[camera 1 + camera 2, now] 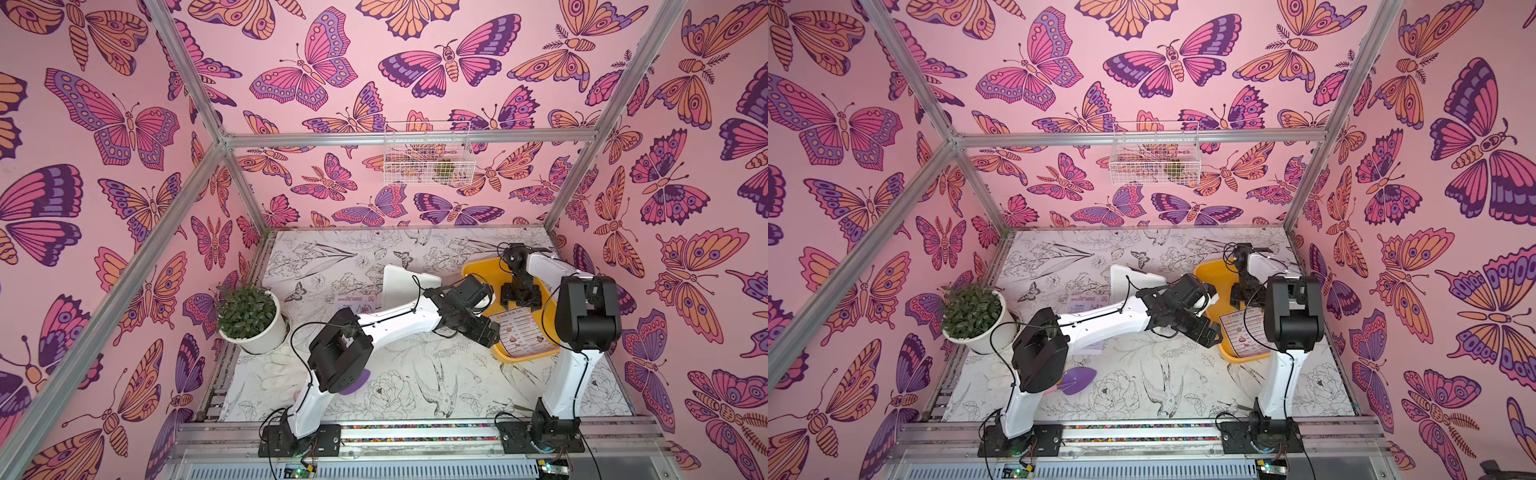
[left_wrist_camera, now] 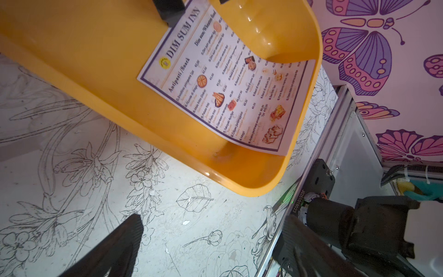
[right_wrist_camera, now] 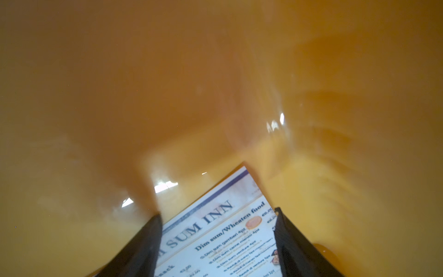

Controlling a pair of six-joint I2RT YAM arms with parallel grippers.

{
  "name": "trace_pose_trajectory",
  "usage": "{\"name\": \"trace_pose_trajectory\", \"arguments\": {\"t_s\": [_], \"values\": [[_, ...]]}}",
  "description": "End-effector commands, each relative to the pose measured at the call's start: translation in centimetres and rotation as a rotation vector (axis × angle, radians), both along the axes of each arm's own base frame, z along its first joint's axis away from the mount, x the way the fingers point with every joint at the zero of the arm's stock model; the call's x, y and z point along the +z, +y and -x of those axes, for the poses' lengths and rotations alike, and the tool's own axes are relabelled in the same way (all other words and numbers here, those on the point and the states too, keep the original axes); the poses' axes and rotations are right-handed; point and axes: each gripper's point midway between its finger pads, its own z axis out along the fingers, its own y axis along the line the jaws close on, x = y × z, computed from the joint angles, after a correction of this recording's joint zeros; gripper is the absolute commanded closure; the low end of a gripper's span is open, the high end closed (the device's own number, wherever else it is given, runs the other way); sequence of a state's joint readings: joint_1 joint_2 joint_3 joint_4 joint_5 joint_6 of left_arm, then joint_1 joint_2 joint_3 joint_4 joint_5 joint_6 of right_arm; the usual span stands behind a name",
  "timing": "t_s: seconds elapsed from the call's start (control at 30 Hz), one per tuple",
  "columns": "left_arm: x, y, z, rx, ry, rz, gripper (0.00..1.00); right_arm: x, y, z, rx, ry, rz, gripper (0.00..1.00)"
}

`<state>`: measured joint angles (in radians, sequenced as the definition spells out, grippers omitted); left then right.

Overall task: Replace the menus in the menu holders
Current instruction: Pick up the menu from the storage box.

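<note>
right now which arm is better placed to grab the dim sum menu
Right: the right gripper is in the yellow tray, straddling the DIM SUM INN menu; the left gripper hangs outside.

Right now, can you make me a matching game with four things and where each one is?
Things:
1. DIM SUM INN menu
2. pink SPECIAL MENU
3. potted plant
4. wire basket

Places:
A. hanging on the back wall
B. in the yellow tray
C. near the table's left edge
D. on the table by the white stand

Pairs: 1-B, 2-D, 3-C, 4-A
</note>
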<state>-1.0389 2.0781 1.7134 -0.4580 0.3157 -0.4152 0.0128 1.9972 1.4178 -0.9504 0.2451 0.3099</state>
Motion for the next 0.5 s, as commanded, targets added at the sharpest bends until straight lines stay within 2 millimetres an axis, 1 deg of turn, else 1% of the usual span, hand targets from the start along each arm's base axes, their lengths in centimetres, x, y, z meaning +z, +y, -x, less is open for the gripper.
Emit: {"name": "trace_pose_trajectory", "arguments": {"t_s": [0.0,0.1,0.17,0.23,0.3,0.4,0.47], "values": [[0.2,-0.5,0.4,-0.059,-0.052,-0.010,0.06,-0.7,0.3,2.7,-0.010,0.082,-0.026,0.24],[1.4,-1.1,1.0,-0.181,-0.127,0.041,0.09,-0.8,0.3,3.7,-0.021,0.089,-0.045,0.24],[2.2,-1.3,1.8,-0.286,-0.216,0.068,0.09,-0.7,0.3,4.2,-0.024,0.093,-0.049,0.24],[2.6,-1.3,2.7,-0.374,-0.288,0.083,0.09,-0.6,0.2,4.7,-0.030,0.099,-0.053,0.24],[3.1,-1.7,3.7,-0.428,-0.327,0.116,0.09,-0.6,0.3,5.1,-0.036,0.100,-0.065,0.24],[3.7,-2.9,5.7,-0.499,-0.387,0.196,0.10,-0.4,0.3,5.3,-0.049,0.087,-0.080,0.24],[3.7,-3.9,6.7,-0.526,-0.409,0.255,0.15,-0.4,0.2,5.2,-0.063,0.077,-0.098,0.24]]}}
